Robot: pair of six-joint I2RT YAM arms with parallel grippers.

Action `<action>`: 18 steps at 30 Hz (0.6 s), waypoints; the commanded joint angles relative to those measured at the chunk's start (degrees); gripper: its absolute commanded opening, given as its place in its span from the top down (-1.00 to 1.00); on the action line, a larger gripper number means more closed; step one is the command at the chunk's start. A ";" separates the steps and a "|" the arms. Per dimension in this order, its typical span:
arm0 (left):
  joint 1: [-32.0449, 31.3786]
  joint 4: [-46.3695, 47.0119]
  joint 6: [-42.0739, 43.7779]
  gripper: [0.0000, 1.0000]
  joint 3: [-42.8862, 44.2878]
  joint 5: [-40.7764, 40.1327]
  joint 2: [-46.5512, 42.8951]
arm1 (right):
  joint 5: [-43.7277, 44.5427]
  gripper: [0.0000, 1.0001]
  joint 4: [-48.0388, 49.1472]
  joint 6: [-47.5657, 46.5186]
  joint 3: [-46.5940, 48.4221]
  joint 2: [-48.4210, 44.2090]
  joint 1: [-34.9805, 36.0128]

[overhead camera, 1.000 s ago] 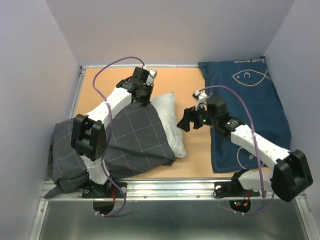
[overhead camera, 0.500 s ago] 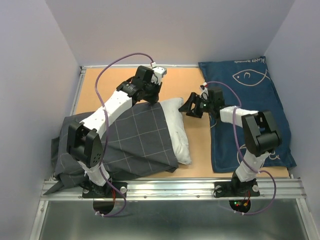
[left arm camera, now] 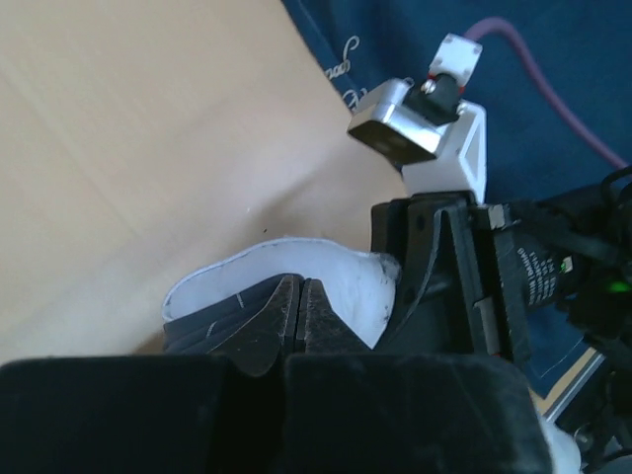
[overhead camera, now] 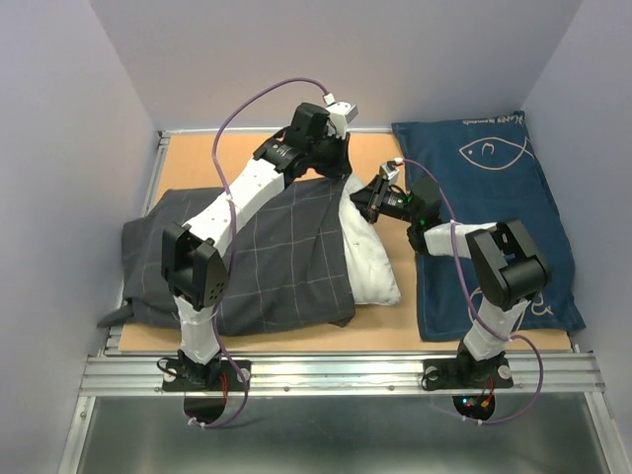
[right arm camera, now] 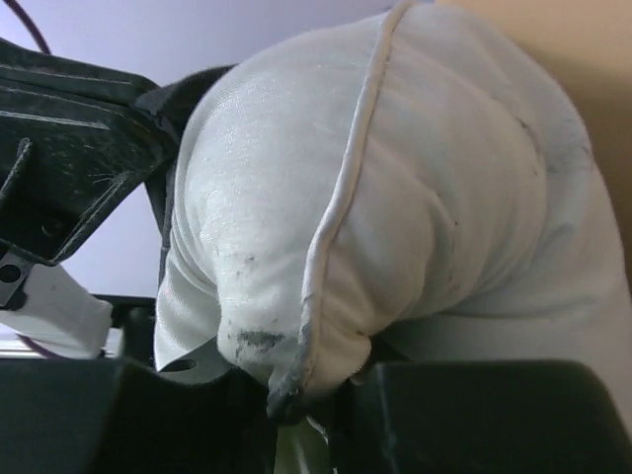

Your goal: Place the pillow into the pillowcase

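Note:
The dark grey grid-patterned pillowcase lies spread over the left half of the table and covers most of the white pillow, whose right side sticks out. At the far centre my left gripper is shut on the pillowcase's open edge, its jaws pressed together with the pillow just behind. Right beside it, my right gripper is shut on the pillow's far corner. In the right wrist view the pillow fills the frame, its piped corner pinched in the right gripper.
A navy cloth with white fish drawings lies flat on the right side of the table. Grey walls close in the table on three sides. A metal rail with both arm bases runs along the near edge.
My left gripper has carried the pillowcase edge farther away and to the right, drawing it over the pillow. The right gripper has moved onto the pillow's far corner and closed on it.

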 commanded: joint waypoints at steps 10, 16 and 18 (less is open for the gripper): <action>-5.79 20.01 -9.83 1.00 2.89 5.96 -4.20 | 1.80 0.72 2.23 -3.37 5.86 6.20 1.92; -7.64 20.19 -8.69 1.00 -1.42 8.16 -9.03 | 6.30 0.71 -1.82 -2.51 9.29 5.94 -0.35; -8.78 19.22 -6.50 1.00 -1.16 10.27 -10.18 | 5.34 0.71 -1.82 -1.46 9.74 4.01 -1.24</action>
